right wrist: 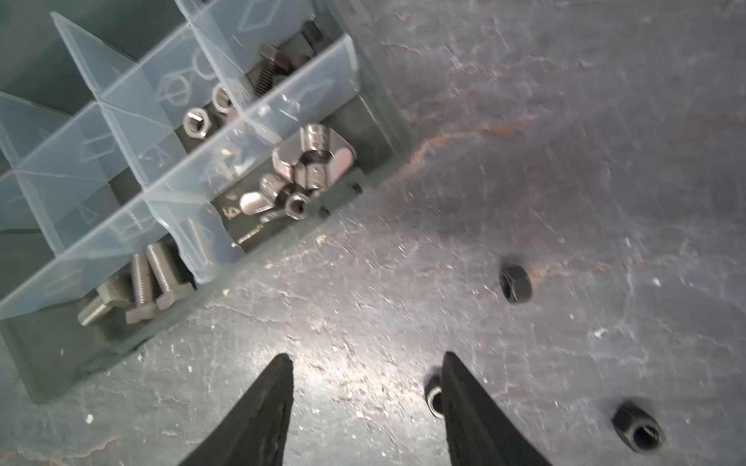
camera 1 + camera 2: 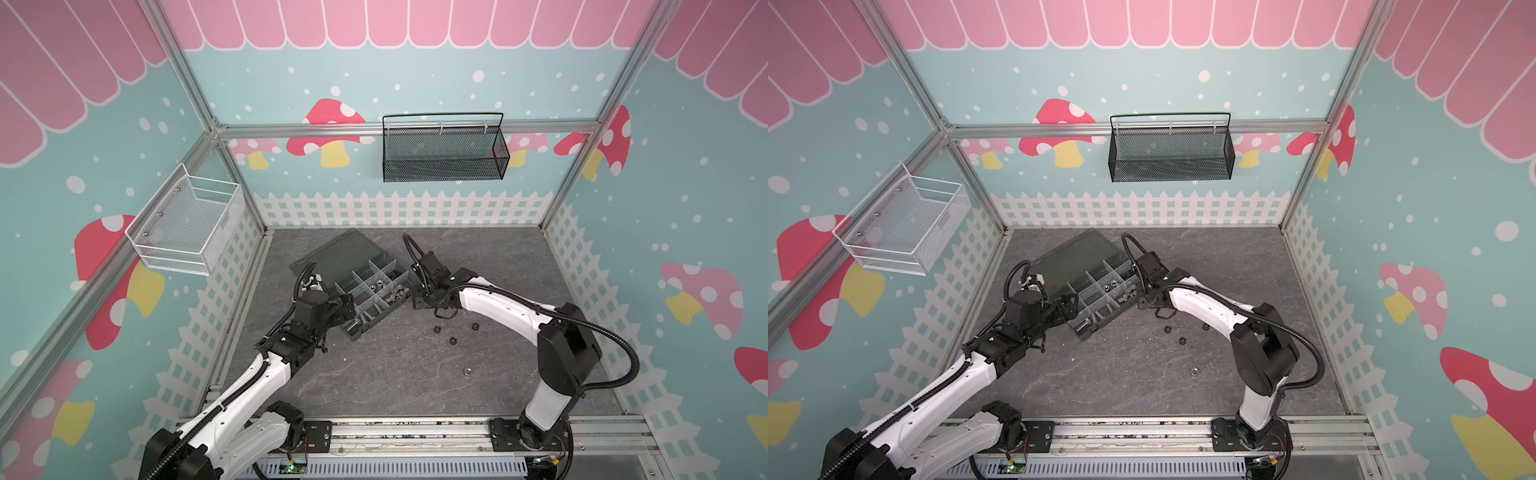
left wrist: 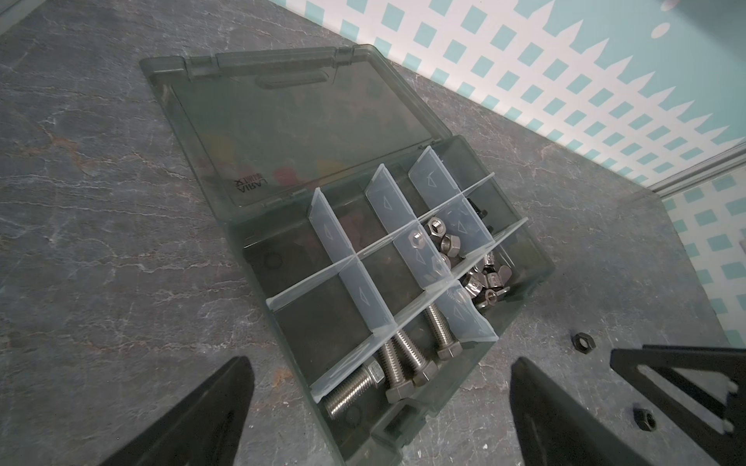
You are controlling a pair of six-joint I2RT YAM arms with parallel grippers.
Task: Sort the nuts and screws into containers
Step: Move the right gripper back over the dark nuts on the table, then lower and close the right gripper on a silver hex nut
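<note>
Pastel walls (image 2: pixel 415 83) printed with mushrooms and a white fence enclose a grey, stone-patterned surface (image 2: pixel 374 382). A white basket (image 2: pixel 187 226) hangs on the left wall and a black basket (image 2: pixel 444 151) on the far wall.

A dark translucent organiser box (image 2: pixel 351 330) lies at an angle in the far middle of the surface. Its lid (image 3: pixel 290 133) is folded flat toward the far left, and pale dividers split it into compartments (image 3: pixel 306 322). The near-end compartment holds silver screws (image 3: pixel 403 363). Next to them along the right edge lie winged nuts (image 3: pixel 484 282). Silver hex nuts (image 3: pixel 440 238) sit in the middle row and black screws (image 1: pixel 268 68) in a far-right cell. The left-hand compartments look bare.

Three black nuts (image 2: pixel 436 329) lie loose on the surface just right of the box, and one silver nut (image 2: pixel 467 370) lies nearer, apart from them.

The left claw (image 3: pixel 381 363) hovers over the box's near-left corner with its jaws spread wide, gripping nothing. The right claw (image 1: pixel 366 355) hangs low over the surface beside the box's right corner. Its jaws are apart with bare surface between them. One black nut sits against the inner side of a finger (image 1: pixel 468 411); whether they touch I cannot tell.
</note>
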